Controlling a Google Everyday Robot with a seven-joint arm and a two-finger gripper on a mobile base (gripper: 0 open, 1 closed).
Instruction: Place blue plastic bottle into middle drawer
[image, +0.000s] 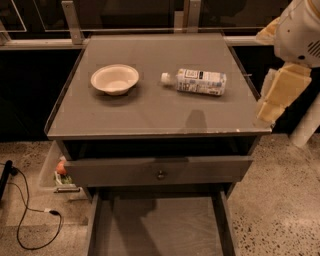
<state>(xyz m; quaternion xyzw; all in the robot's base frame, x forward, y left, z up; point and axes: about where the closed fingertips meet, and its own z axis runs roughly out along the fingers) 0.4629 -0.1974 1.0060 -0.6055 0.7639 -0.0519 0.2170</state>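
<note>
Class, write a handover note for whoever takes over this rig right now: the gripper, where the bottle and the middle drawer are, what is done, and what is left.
Gripper: at the right edge of the cabinet top, apart from the bottle.
Blue plastic bottle: lying on its side on the cabinet top, cap toward the bowl.
Middle drawer: pulled out below, nothing on the floor that shows.
Done: drawer open.
Left: grasp the bottle, lower it into the drawer.

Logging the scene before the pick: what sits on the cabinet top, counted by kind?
white bowl: 1
blue plastic bottle: 1
Total: 2
The gripper hangs beside the right edge of the cabinet top, holding nothing.
</note>
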